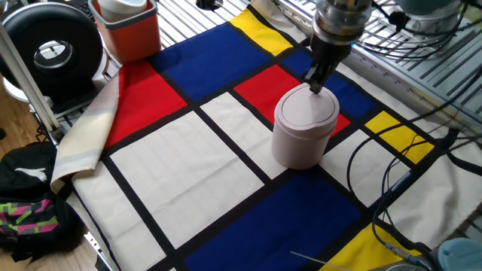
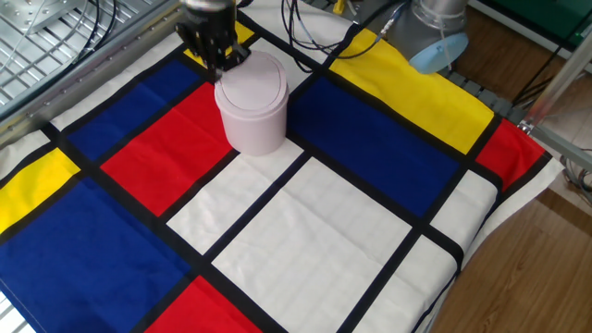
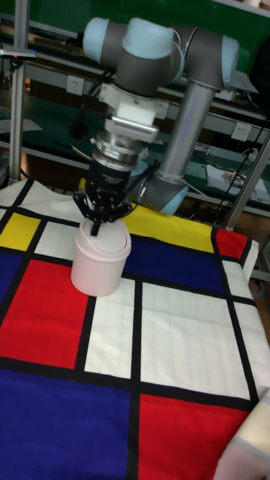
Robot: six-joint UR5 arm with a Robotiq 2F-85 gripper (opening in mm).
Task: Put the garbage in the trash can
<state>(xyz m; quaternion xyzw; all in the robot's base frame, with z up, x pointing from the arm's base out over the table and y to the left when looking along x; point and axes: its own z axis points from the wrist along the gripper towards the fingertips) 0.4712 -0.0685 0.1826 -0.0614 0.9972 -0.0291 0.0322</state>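
Note:
The pale pink trash can stands upright on the colour-block cloth, its rounded swing lid level. My gripper points down at the lid's edge, over the side nearest the yellow patch. Its fingers are drawn together to a point and nothing shows between them. The garbage is out of view in every frame.
A red-orange square bin with a white insert stands at the cloth's far corner, next to a black round device. Loose cables trail along one side. A bag lies on the floor past the cloth's folded edge.

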